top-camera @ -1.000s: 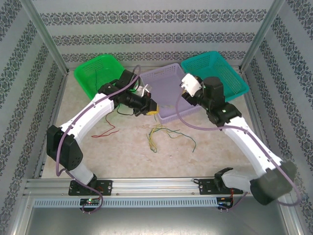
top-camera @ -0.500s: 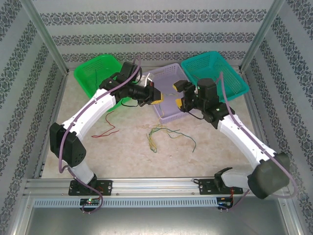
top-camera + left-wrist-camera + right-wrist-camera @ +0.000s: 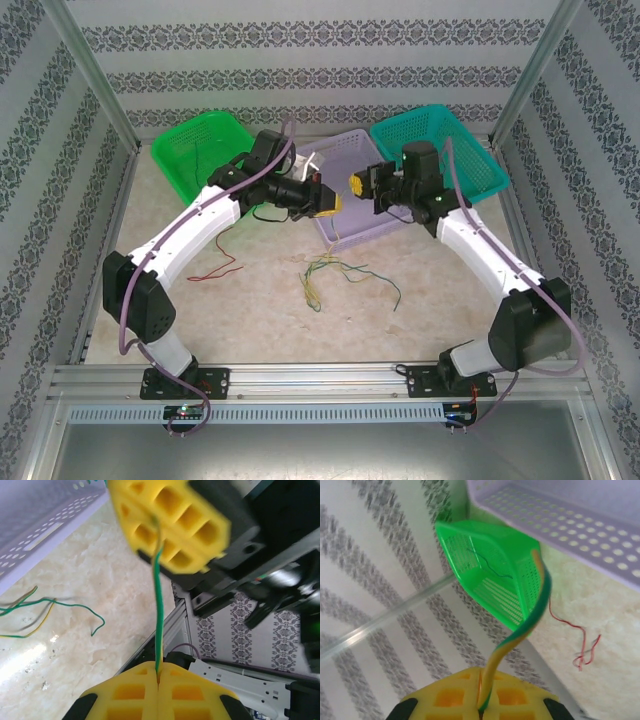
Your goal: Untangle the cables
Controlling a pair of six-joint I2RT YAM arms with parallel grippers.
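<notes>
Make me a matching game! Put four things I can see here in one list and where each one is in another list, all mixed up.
1 green basket
2 teal basket
3 red wire
4 green-yellow wire

A pinched between the left fingers and right fingers
B back right
C lying on the table by the left arm
D back left

Pairs: 1-D, 2-B, 3-C, 4-A

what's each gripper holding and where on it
The left gripper and right gripper are both shut on one green-and-yellow cable, pinched at their tips, with a short slack stretch between them; how near its ends cannot be told.
</notes>
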